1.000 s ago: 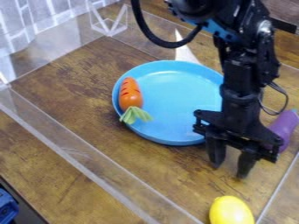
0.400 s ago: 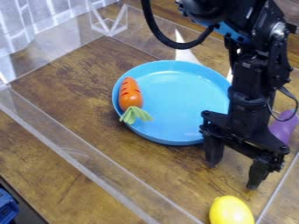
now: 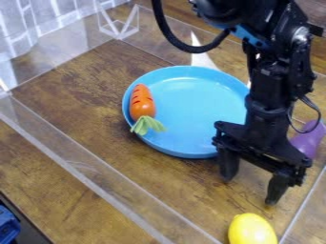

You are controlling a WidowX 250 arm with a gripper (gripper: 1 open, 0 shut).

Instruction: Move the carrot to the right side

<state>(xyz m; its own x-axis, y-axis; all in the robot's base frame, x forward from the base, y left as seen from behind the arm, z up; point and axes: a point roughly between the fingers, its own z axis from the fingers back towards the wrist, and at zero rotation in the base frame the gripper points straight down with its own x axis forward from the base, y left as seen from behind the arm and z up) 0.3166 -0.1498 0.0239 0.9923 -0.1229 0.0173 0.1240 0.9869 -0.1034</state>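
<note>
Claw (image 3: 254,187) spread wide and empty at lower right, tips down over the worktop (image 3: 76,105) — carrot (image 3: 141,103) lying on the blue plate's (image 3: 192,124) left rim, well apart.

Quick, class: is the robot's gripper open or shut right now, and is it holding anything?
Gripper: open, holding nothing; the carrot lies apart on the blue plate.

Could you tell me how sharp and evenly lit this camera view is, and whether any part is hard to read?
Camera view: soft and low-resolution throughout; the carrot on the blue plate reads clearly; the dark gripper shows little detail, jaws spread; pale glare on the clear wall at upper left; the lemon is cut off by the bottom edge.
</note>
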